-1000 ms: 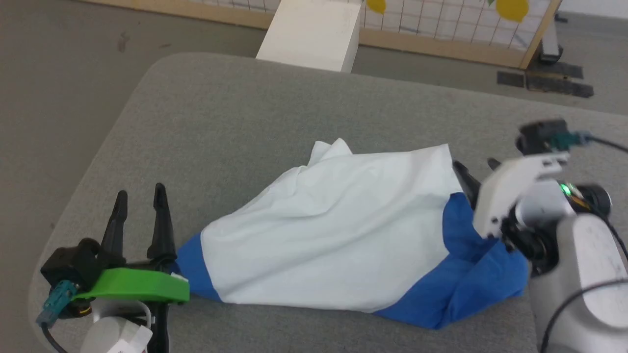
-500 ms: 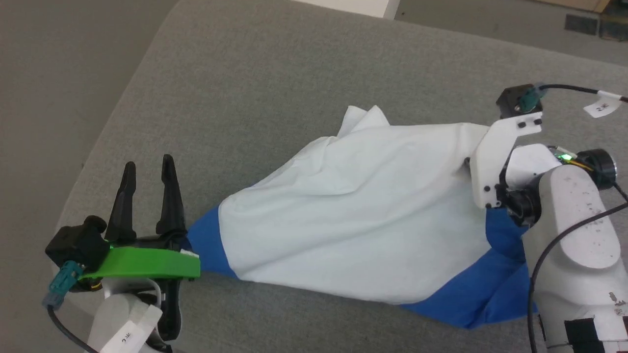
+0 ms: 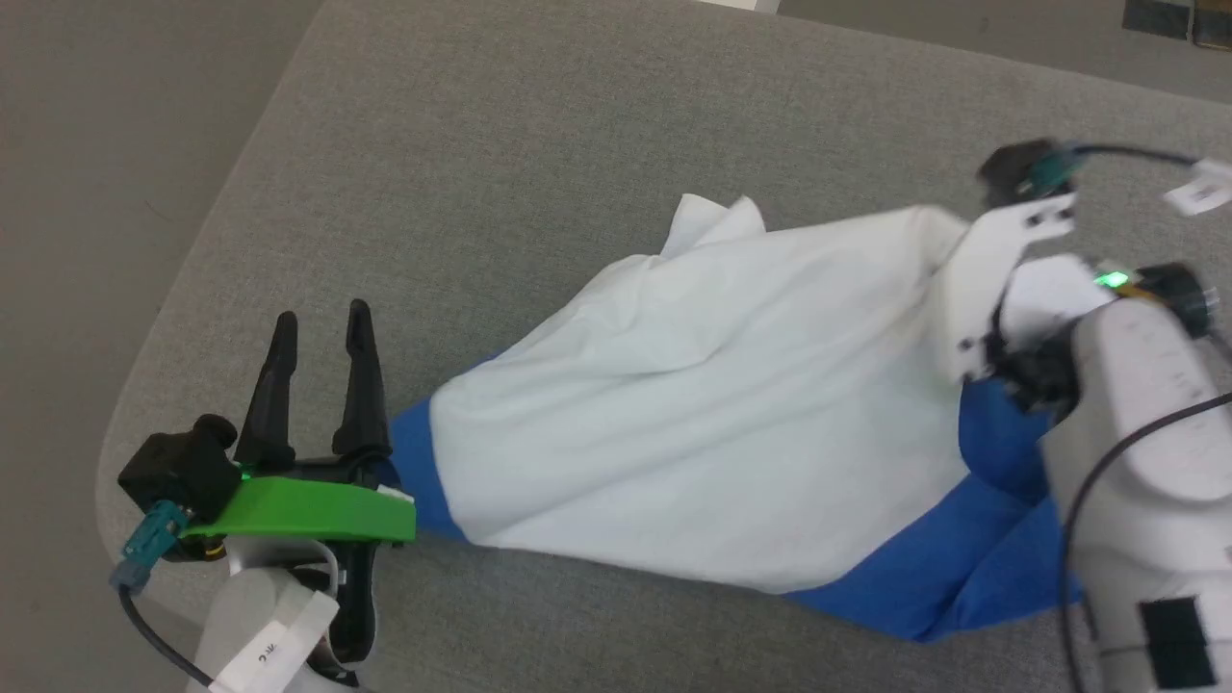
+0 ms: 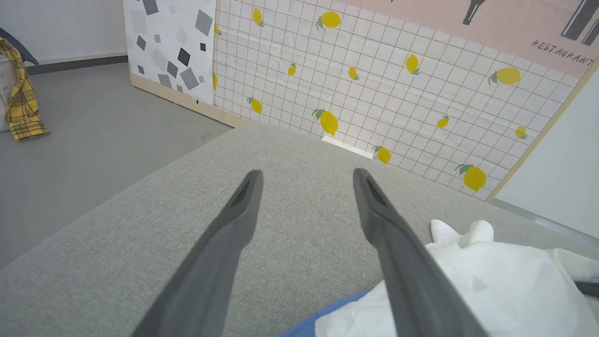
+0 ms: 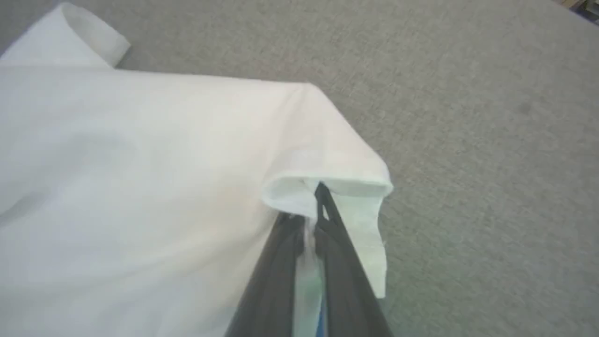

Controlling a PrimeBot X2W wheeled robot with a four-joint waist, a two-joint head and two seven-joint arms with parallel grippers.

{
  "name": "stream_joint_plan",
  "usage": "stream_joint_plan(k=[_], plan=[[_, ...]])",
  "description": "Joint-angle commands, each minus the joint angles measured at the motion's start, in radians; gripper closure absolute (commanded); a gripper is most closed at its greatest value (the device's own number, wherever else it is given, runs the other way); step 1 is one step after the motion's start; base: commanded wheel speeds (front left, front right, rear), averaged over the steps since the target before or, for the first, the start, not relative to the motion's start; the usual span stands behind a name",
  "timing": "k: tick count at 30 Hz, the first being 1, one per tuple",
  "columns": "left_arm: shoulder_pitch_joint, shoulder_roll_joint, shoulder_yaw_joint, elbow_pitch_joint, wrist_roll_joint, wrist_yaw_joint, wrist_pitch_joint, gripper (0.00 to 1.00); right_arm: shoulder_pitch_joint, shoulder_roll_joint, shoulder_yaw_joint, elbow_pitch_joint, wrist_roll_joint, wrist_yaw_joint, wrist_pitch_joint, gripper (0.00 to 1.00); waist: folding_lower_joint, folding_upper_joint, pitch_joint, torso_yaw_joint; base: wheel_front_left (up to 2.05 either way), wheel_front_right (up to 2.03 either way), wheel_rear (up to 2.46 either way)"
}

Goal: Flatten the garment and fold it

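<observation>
White and blue cloth, bunched at the middle of the grey table (image 3: pixel 577 144): the shirt (image 3: pixel 712 423), not yet flat. Clamped tight on a folded white corner of it, the right gripper (image 5: pixel 320 208), probably there to draw that edge outward. Spread wide and empty just beside the blue sleeve (image 3: pixel 416 476), the left gripper (image 3: pixel 321 318), apparently poised to take the opposite end

"RESTAURAN", cut off at the edge, on pink wall panel (image 4: pixel 514 28)
</observation>
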Motion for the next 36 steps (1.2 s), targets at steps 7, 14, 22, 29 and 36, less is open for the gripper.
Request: stream_joint_plan(k=[7, 14, 22, 29, 36], plan=[[-0.038, -0.007, -0.042, 0.010, -0.002, -0.012, -0.004, 0.00, -0.209, -0.124, -0.199, -0.024, -0.110, -0.002, -0.006, 1.00, 0.0000, 0.0065, 0.038, 0.029, 0.00, 0.00, 0.00], [-0.054, -0.007, -0.069, 0.026, -0.023, -0.015, -0.004, 0.00, -0.258, -0.119, -0.322, 0.031, -0.280, -0.002, -0.005, 0.00, 0.0000, 0.0065, 0.066, 0.048, 0.00, 0.00, 0.00], [-0.040, -0.007, -0.053, 0.050, -0.006, -0.016, -0.005, 0.00, -0.222, -0.078, -0.358, 0.016, -0.203, -0.002, -0.181, 0.00, 0.0000, 0.0065, -0.012, 0.010, 0.00, 0.00, 0.00], [0.007, 0.002, -0.047, 0.078, 0.004, -0.016, -0.005, 0.00, -0.032, -0.035, -0.298, -0.130, -0.013, -0.002, -0.372, 0.00, 0.0000, 0.0065, -0.125, -0.079, 0.00, 0.00, 0.00], [0.047, 0.020, -0.048, 0.102, -0.007, -0.013, 0.005, 0.00, 0.285, 0.017, -0.287, -0.316, 0.108, -0.002, -0.455, 0.00, 0.0000, 0.0065, -0.209, -0.172, 0.00, 0.00, 0.00]])
